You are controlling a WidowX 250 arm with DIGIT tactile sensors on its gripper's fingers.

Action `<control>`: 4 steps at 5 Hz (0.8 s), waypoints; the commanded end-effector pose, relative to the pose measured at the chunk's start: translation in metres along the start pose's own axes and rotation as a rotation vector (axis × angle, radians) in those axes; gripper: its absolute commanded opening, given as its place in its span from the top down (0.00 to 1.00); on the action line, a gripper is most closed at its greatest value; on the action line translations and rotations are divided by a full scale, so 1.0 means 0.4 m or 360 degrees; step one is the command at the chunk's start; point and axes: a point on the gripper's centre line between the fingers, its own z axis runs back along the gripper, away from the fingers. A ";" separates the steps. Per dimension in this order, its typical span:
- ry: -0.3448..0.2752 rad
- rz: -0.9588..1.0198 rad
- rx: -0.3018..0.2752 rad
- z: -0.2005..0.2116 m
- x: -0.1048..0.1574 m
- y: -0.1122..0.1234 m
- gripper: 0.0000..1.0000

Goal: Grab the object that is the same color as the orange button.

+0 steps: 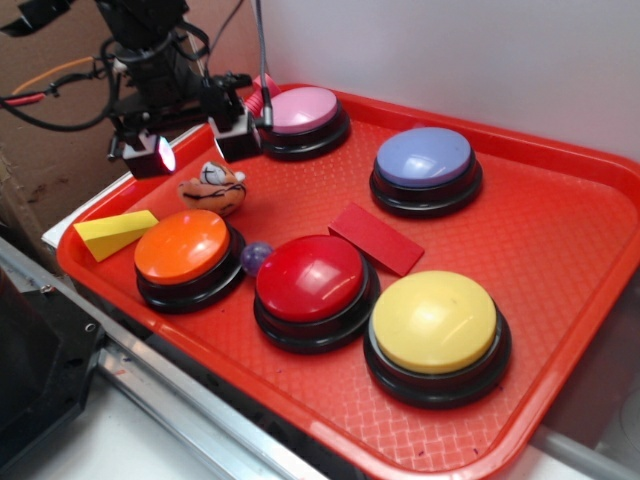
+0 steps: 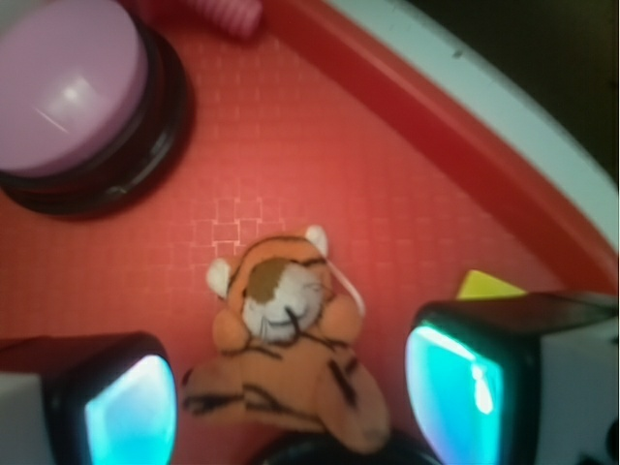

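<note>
Exterior view shows a red tray (image 1: 560,250) filling most of the frame, with five dome buttons on it. The orange button (image 1: 185,250) sits at the left, the red button (image 1: 312,282) just right of it at lower centre, and the yellow button (image 1: 436,328) at the lower right. A pink button (image 1: 303,115) stands at the top centre and a blue button (image 1: 425,162) at the upper right. The tiger toy (image 1: 213,187) lies on the tray just above the orange button, apart from it. A yellow wedge (image 1: 113,232) rests at the tray's left edge, a small purple ball (image 1: 256,257) sits between the orange and red buttons, and a flat red block (image 1: 377,238) lies near the centre.

The gripper (image 1: 195,145) hangs in the upper left of the frame, directly above the toy, its fingers spread wide apart and holding nothing.

Wrist view looks down on the tiger toy (image 2: 286,358) at lower centre, lying between the two finger pads (image 2: 131,417), which stand at the lower left and lower right corners with clear space on each side of the toy. The pads do not reach the tray surface. The pink button (image 2: 73,92) fills the upper left corner.
</note>
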 end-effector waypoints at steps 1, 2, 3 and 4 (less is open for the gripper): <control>0.0002 0.0000 0.0016 -0.064 0.019 -0.024 0.00; 0.0004 0.0029 0.0013 -0.078 0.017 -0.020 0.85; 0.0036 0.0044 -0.0039 -0.061 0.025 -0.019 1.00; 0.0073 -0.0065 -0.0067 -0.011 0.034 -0.025 1.00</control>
